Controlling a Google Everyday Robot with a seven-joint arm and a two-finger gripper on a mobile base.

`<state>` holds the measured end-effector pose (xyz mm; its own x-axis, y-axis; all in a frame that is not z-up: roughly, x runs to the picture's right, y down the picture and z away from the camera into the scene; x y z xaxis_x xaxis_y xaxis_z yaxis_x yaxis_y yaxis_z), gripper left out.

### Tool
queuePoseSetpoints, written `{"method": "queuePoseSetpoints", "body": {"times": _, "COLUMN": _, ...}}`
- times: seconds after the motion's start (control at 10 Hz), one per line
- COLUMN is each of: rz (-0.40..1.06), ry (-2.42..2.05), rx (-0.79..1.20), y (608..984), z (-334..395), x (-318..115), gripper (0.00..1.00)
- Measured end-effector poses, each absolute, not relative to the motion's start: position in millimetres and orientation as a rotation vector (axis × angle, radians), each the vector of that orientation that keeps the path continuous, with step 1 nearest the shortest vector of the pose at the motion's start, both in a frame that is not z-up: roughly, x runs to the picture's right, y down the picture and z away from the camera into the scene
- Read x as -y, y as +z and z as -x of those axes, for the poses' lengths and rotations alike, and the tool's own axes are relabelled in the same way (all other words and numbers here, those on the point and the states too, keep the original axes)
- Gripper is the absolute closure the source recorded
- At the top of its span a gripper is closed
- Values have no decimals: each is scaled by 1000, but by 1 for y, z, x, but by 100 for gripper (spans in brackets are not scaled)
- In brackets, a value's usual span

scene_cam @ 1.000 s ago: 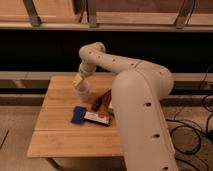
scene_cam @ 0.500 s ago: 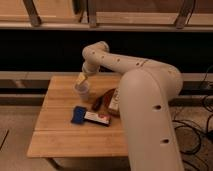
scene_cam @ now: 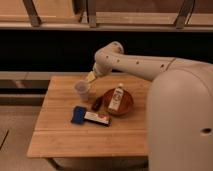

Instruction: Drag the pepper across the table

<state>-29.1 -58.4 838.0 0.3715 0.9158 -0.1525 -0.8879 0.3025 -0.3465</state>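
The pepper (scene_cam: 96,103) is a small, slim dark red-brown thing lying on the light wooden table (scene_cam: 60,135), between the clear cup (scene_cam: 82,90) and the orange-brown bowl. My gripper (scene_cam: 91,77) hangs at the end of the white arm, above the table's back part, just up and right of the cup. It is above and behind the pepper, not touching it.
The orange-brown bowl with a white-labelled bottle lying in it sits right of the pepper. A flat blue-and-white packet (scene_cam: 90,116) lies in front of the pepper. My large white arm body (scene_cam: 180,120) covers the table's right side. A dark ledge runs behind the table.
The arm has shifted a little; the gripper stays near the cup at the back of the table. The pepper and other things have not moved.
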Motion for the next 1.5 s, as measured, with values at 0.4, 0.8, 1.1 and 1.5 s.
{"method": "queuePoseSetpoints", "body": {"times": 0.4, "rz": 587, "ry": 1360, "rx": 86, "y": 866, "z": 41, "x": -29, "gripper": 20}}
{"method": "queuePoseSetpoints", "body": {"times": 0.8, "rz": 683, "ry": 1207, "rx": 76, "y": 872, "z": 87, "x": -77, "gripper": 20}}
{"method": "queuePoseSetpoints", "body": {"times": 1.1, "rz": 693, "ry": 1089, "rx": 71, "y": 864, "z": 114, "x": -87, "gripper": 20}}
{"method": "queuePoseSetpoints", "body": {"times": 1.5, "rz": 774, "ry": 1007, "rx": 28, "y": 884, "z": 137, "x": -113, "gripper": 20}}
